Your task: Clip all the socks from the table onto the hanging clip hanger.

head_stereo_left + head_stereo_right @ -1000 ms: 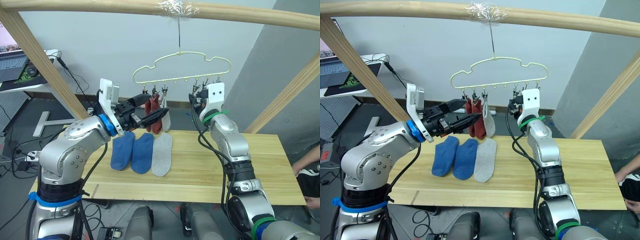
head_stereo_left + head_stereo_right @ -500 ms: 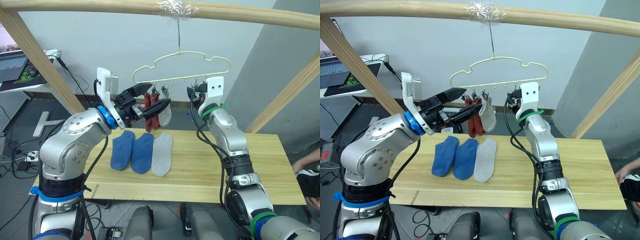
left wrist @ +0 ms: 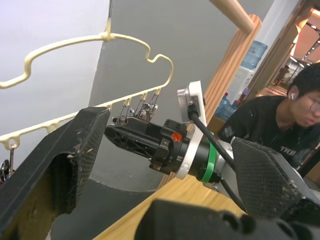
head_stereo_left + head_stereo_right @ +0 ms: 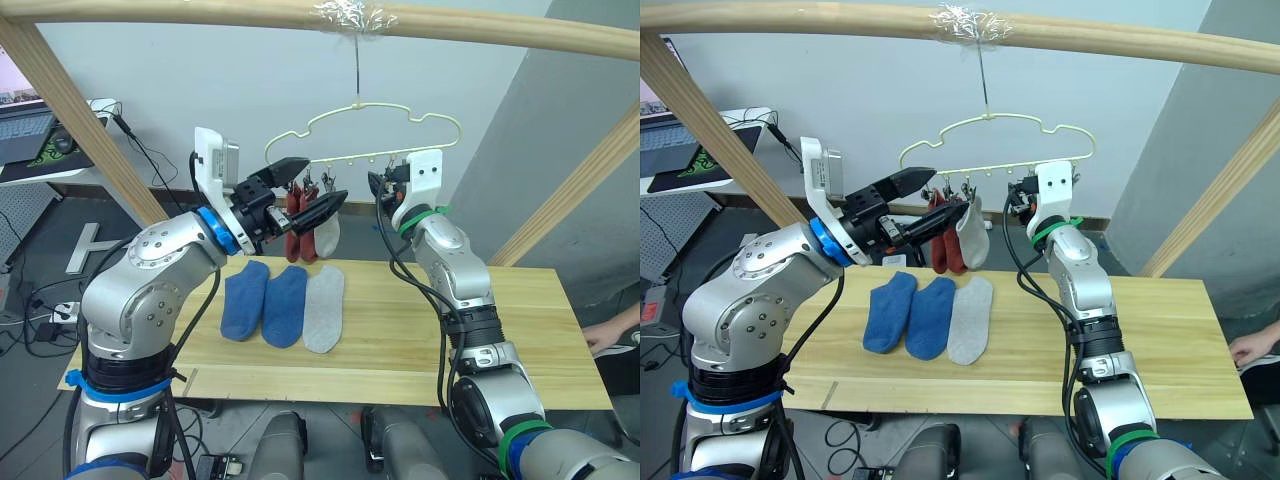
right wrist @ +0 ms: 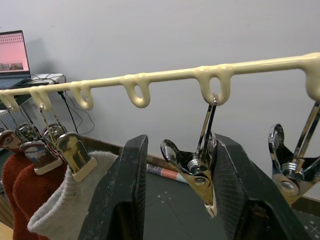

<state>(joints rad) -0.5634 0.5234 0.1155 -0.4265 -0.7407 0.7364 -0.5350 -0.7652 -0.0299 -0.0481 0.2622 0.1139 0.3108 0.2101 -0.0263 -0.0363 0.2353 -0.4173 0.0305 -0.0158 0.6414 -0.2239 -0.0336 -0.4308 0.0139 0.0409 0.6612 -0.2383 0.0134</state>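
Note:
The pale clip hanger hangs by its hook from the wooden beam. Two rust red socks and one light grey sock hang from clips at its left end. On the table lie two blue socks and a grey sock, side by side. My left gripper is open and holds nothing, just in front of the hanging socks. My right gripper is open with a free metal clip between its fingers, under the hanger's bar.
The wooden frame has a top beam and slanted posts on both sides. A person sits beyond the table's right end, a hand near its edge. A laptop stands on a desk far left.
My left gripper has risen. The grey sock still hangs from its clip. My right gripper has shifted slightly up and left along the bar.

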